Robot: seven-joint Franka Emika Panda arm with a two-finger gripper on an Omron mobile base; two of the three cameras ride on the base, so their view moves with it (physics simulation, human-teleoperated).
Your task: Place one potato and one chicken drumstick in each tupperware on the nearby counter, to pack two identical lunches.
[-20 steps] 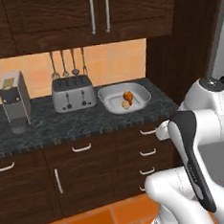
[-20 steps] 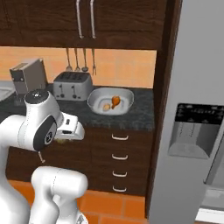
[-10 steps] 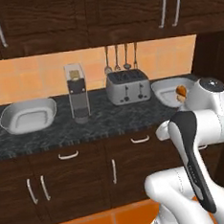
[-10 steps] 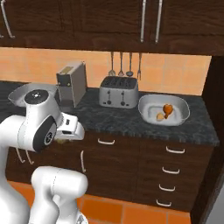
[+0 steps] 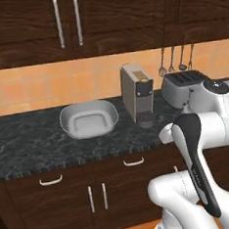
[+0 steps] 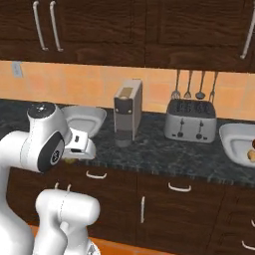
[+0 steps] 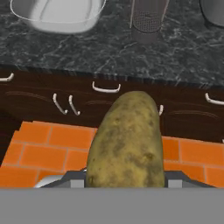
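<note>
Fingers (image 7: 126, 181) pinch the potato (image 7: 127, 140) above the floor, before the counter (image 7: 109, 52).

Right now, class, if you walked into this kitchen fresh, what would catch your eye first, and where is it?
A large tan potato sits in the gripper, over the orange floor before the drawers. Behind it on the dark counter sits an empty pale tupperware, with a grey coffee machine to its right.
</note>
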